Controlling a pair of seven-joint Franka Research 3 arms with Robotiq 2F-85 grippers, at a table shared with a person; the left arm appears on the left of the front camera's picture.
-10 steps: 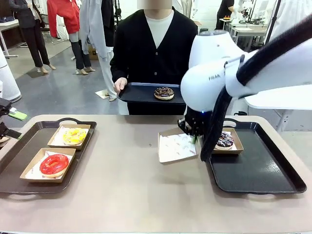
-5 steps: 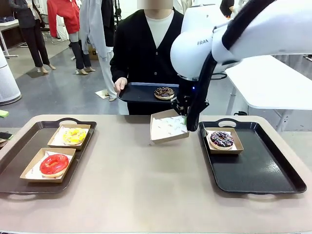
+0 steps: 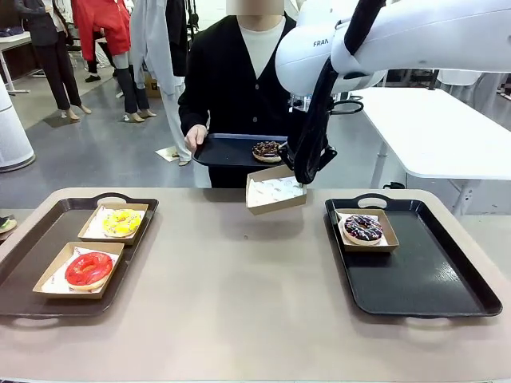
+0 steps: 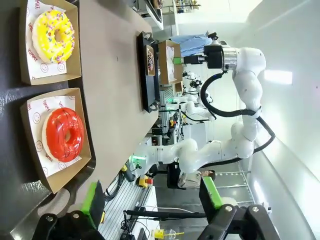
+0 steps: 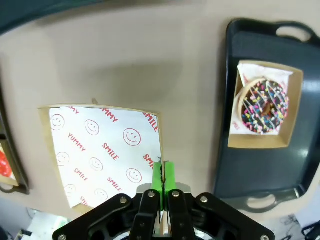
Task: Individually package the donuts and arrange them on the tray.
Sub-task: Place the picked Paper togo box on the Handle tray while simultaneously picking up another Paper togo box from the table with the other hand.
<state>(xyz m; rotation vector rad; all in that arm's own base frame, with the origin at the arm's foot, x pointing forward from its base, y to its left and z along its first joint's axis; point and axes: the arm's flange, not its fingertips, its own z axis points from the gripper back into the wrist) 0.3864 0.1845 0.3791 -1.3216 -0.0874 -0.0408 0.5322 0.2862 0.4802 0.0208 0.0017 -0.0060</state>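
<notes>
My right gripper (image 3: 301,183) is shut on the edge of an empty paper-lined box (image 3: 275,192), holding it in the air just below the person's dark tray (image 3: 226,151). On that tray lies the chocolate donut (image 3: 267,151). The right wrist view has the gripper (image 5: 162,175) pinching the box's (image 5: 107,150) rim. The purple donut (image 3: 363,228) sits boxed on the right tray (image 3: 423,275). The yellow donut (image 3: 121,223) and red donut (image 3: 89,268) sit boxed on the left tray (image 3: 24,263). My left gripper (image 4: 152,196) is open in the air, off to the left of the left tray.
The person stands at the far side, a hand (image 3: 196,138) gripping their tray. The tabletop (image 3: 231,295) lies bare between the two trays. A white table (image 3: 439,128) stands behind on the right.
My right arm has lifted the empty box off the table beside the right tray and carried it up and left toward the person's tray. The left gripper has drawn back past the front view's left edge.
</notes>
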